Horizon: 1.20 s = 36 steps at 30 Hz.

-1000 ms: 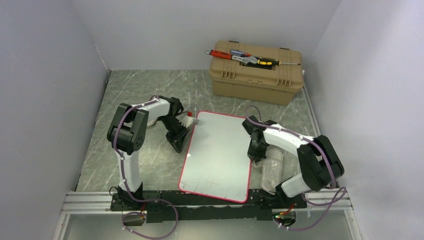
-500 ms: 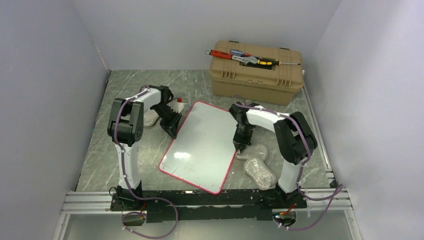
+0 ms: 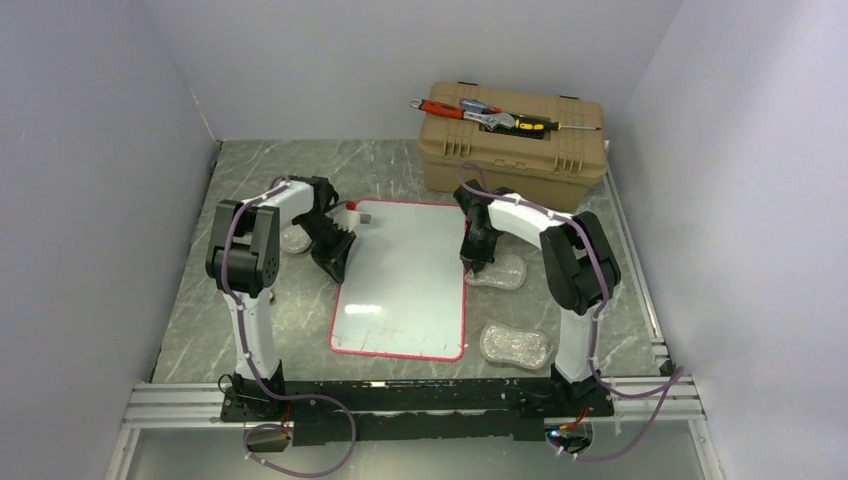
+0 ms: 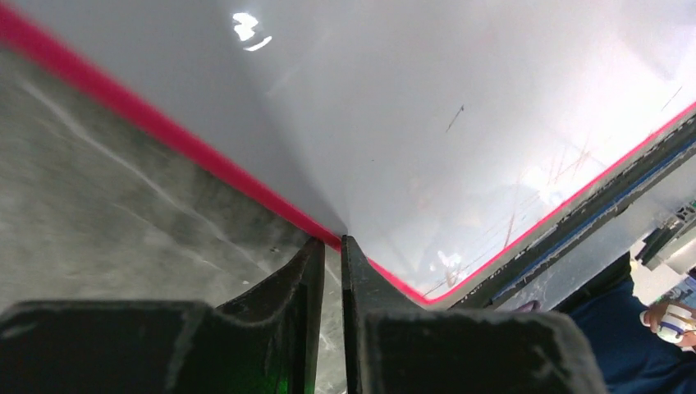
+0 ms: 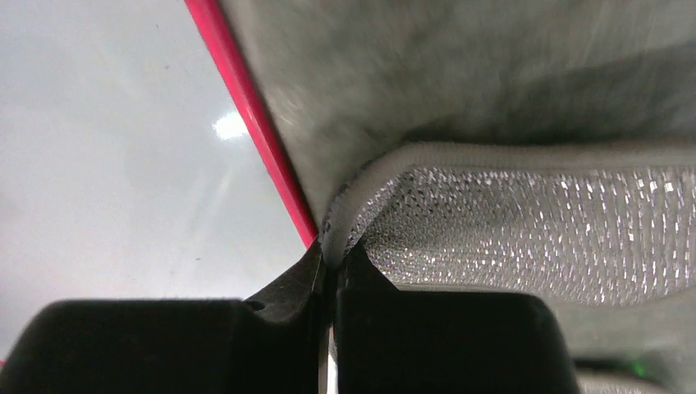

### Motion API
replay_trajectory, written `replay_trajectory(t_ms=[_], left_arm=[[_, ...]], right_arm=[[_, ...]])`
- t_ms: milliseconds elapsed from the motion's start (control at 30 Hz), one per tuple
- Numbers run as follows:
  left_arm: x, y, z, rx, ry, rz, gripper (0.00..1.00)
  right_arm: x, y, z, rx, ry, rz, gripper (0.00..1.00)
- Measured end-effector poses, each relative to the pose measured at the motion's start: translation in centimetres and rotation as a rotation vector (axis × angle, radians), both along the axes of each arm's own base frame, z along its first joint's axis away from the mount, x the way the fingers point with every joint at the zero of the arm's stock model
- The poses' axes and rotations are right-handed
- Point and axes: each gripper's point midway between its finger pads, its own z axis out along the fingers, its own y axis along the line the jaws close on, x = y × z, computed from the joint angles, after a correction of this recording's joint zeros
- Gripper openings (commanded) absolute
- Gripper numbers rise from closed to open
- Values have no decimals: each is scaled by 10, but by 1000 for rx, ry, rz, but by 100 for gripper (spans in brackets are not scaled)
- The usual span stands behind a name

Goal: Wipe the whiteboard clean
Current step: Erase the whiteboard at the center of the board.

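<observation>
Bracing the whiteboard (image 3: 400,285) mid-table, with a wiping pad ready in grip.
Left gripper (image 4: 332,246) clenches its edge at 10 o'clock, probably to steady it; right gripper (image 5: 332,263) pinches silvery mesh pad (image 5: 533,238) at 2 o'clock.

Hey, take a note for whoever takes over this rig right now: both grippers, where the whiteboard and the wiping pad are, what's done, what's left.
Left gripper: shut on the left rim of the whiteboard.
Right gripper: shut on the edge of a silvery pad, beside the board's right rim, not on it.
Done: pad gripped, board held.
Left: faint pen lines show near the board's near end; bring the pad over and wipe them.
</observation>
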Motion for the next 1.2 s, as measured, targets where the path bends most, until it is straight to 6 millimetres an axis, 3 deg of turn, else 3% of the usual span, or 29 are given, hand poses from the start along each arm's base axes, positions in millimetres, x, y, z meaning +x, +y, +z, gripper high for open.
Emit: replay_trajectory(t_ms=[67,167,267,367,467,533,667,933,1200], left_arm=[[-10,2,0,2,21,-6,19],[-15,-2,1,-15,34,-12,19],[-15,-6,4,-22,36,-18,19],[-11,-10,6,-42,23,-17,17],[-10,-11,6,-49,17,-18,16],[-9,-12,5,-52,12,-18,14],[-8,-13,5,-53,7,-21,12],[-11,-19,3,-52,12,-41,4],[-18,-23,2,-68,32,-44,3]], right_arm=[[19,2,6,9,-108,9,0],[35,22,34,93,-265,32,0],[25,57,83,201,-418,112,0],[-3,91,102,304,-465,195,0],[-37,118,81,339,-405,273,0],[-64,131,54,343,-334,320,0],[-112,129,6,337,-185,341,0],[-114,131,5,450,-206,276,0],[-114,136,8,475,-202,279,0]])
